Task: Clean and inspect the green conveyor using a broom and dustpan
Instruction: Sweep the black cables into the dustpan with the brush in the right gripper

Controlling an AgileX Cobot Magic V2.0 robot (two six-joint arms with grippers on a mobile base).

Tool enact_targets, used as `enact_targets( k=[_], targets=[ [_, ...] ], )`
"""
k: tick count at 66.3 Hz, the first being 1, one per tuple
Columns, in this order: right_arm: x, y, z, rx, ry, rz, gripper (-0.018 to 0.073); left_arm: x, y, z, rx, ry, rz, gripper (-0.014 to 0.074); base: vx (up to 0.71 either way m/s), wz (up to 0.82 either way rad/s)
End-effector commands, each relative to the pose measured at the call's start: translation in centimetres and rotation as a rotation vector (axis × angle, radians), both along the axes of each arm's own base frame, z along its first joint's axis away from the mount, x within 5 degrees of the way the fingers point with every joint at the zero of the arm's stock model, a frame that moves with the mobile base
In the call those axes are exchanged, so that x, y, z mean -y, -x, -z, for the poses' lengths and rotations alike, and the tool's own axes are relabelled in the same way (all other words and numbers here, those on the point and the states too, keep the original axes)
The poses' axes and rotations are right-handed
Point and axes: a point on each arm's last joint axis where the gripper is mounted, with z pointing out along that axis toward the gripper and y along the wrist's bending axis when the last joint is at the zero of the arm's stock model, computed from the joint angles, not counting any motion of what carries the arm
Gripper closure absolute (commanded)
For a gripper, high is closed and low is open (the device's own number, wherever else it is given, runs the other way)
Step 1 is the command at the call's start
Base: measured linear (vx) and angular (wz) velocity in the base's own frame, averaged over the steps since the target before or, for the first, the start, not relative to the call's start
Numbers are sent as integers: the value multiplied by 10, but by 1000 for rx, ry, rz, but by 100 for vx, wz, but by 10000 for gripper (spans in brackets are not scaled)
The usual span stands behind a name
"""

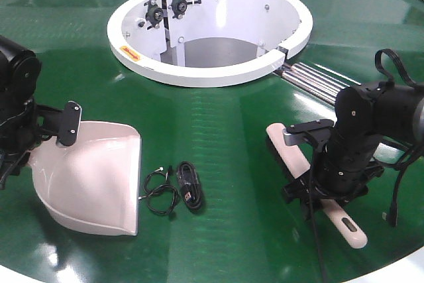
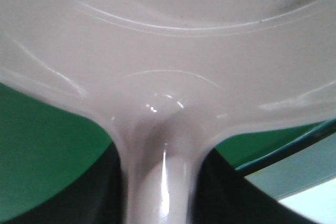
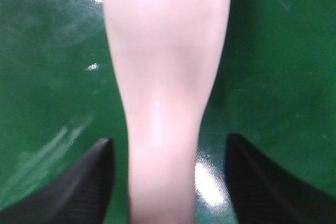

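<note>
The left arm [image 1: 14, 91] sits over the left edge of the green conveyor [image 1: 225, 130], black and folded, with its wrist turned toward the middle of the belt. The left gripper [image 2: 160, 198] has dark fingers [image 2: 100, 192] lying against both sides of the handle of the dustpan [image 2: 168, 51]. This close view is blurred, but the gripper appears clamped on the handle. The right arm [image 1: 374, 114] bends down near the right edge, its forearm steep and its wrist aimed at the belt. The right gripper [image 3: 167, 182] straddles the handle of the broom [image 3: 165, 77]. Its fingertips [image 3: 79, 182] are spread, with green belt showing between each one and the handle, so neither touches it.
</note>
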Motion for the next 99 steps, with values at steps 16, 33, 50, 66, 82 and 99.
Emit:
enact_targets(
  k=[16,33,50,66,82,99],
  targets=[
    [-1,-3,-14,46,-15,-35,474,-1,5,-25,58,-5,-16,603,0,0],
    [-10,3,-24,62,-39,-34,563,-1,5,-25,58,-5,-16,603,0,0],
    [-56,21,-33,83,-62,-72,563,-1,5,-25,59,-5,-15,603,0,0],
    [-94,19,-42,30,-49,-27,563,-1,5,-25,59,-5,-15,603,0,0],
    [-126,8,-37,-59,8,32,562,-1,5,-25,59,-5,-15,603,0,0],
    [-163,12,-18,-129,6,64,562,-1,5,-25,59,-5,-15,603,0,0]
  ],
)
